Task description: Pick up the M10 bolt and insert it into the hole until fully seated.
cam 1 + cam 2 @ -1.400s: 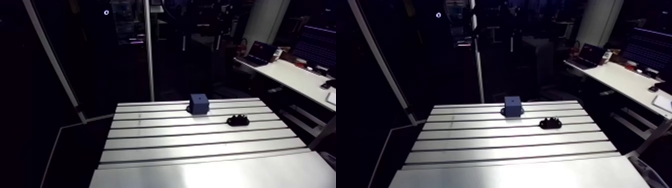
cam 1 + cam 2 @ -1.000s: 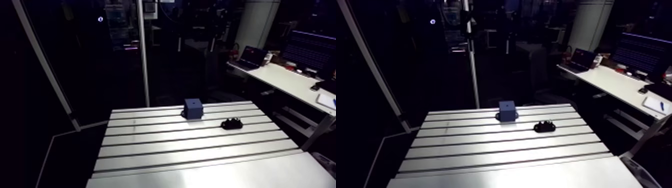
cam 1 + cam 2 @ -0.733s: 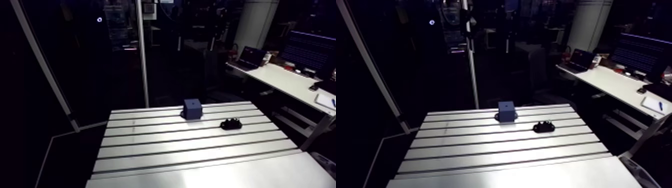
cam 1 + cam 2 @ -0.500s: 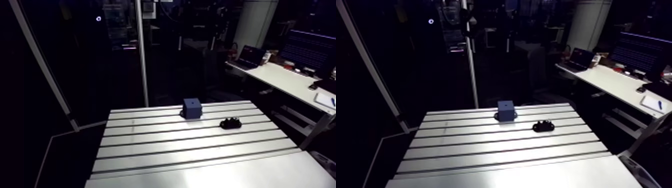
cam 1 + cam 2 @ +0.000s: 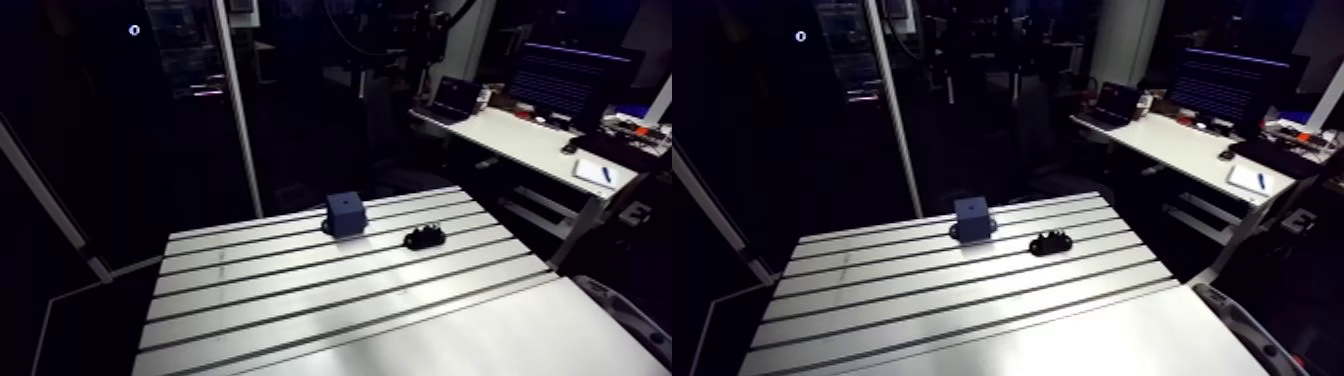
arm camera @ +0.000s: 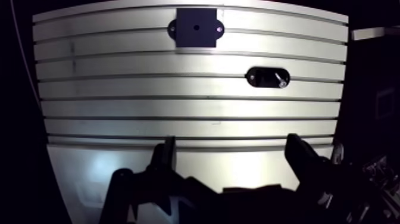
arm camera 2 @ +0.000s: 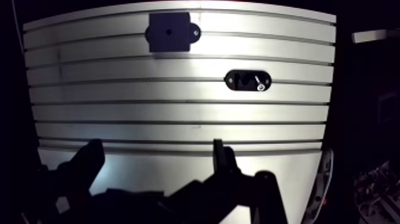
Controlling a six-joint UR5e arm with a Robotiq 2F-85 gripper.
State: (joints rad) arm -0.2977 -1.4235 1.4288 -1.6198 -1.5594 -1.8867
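No text, label, brand, number or sign can be read in either view. The blue block [image 5: 345, 213] near the frame's centre, the black holder [image 5: 424, 237] to its right and the slotted counter [image 5: 300, 300] show no legible marking.

Robotics lab: slotted aluminium table [image 5: 300, 295]

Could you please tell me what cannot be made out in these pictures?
Bolt: in the wrist view only a small bright glint in the black holder; head and thread too small to read. In the arm view the dark holder hides it.
Hole in the blue block: a dark dot in the wrist view; its depth is hidden.
Gripper: open; its body is cut off by the wrist view's edge, only dimly visible at the top of the arm view.
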